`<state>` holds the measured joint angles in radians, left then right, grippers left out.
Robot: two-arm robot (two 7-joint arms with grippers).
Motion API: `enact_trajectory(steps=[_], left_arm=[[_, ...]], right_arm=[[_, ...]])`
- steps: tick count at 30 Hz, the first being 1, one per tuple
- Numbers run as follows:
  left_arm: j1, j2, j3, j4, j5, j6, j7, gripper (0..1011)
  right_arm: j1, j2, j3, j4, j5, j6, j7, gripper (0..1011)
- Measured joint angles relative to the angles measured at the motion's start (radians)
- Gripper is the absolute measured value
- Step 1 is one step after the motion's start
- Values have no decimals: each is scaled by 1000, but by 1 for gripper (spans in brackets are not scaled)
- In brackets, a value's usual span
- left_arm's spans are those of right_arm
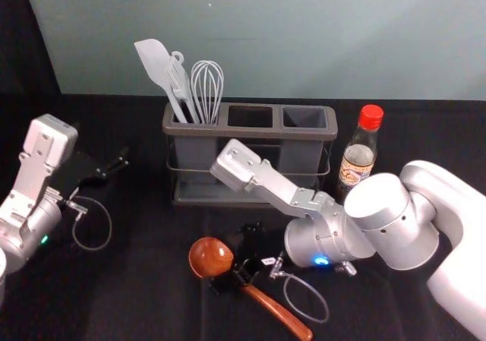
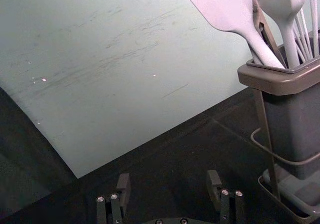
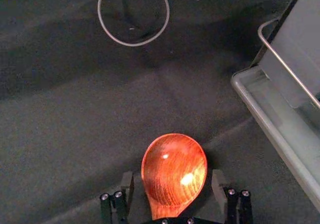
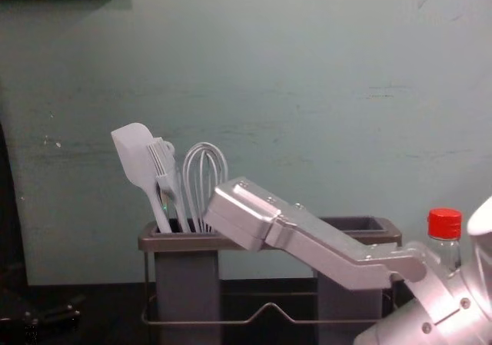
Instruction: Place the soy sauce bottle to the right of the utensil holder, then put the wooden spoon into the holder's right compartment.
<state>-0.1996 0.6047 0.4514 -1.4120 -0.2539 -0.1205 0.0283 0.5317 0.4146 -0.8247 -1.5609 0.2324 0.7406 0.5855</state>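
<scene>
My right gripper point(image 1: 235, 271) is low over the wooden spoon point(image 1: 210, 257), around where bowl meets handle. In the right wrist view, the spoon bowl point(image 3: 175, 169) lies between the open fingers of the right gripper point(image 3: 172, 181), dark gaps on both sides. The soy sauce bottle point(image 1: 358, 159), red-capped, stands upright just right of the utensil holder point(image 1: 250, 119); its cap point(image 4: 444, 223) rises behind my right arm in the chest view. White utensils fill the holder's left compartment; the middle and right ones look empty. My left gripper point(image 1: 115, 168) hangs at the left, open in the left wrist view point(image 2: 169, 181).
The holder's wire rack and bottom tray point(image 3: 270, 124) stand close beyond the spoon. My right forearm reaches across in front of the holder and bottle. A plain wall point(image 4: 307, 91) rises behind the black-covered table point(image 1: 144, 280).
</scene>
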Motion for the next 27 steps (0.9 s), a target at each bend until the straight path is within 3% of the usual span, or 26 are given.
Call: enact_trajectory(steps=[6,7,11,19,27], left_arm=[[0,0,0,0,0,0,0,1005],[0,0,0,0,0,0,0,1005],[0,0,0,0,0,0,0,1005],[0,0,0,0,0,0,0,1005],[0,0,0,0,0,0,0,1005]], right_arm=[[6,-20,-8,14,-28,-4,0,1004],[5,-51,-14,37,-81,-9,2,1004],[3,-51,-12,36,-83,-11,4,999],[3,-51,-12,35,-82,-11,4,840],[3,-50,-12,35,-81,-11,4,840]])
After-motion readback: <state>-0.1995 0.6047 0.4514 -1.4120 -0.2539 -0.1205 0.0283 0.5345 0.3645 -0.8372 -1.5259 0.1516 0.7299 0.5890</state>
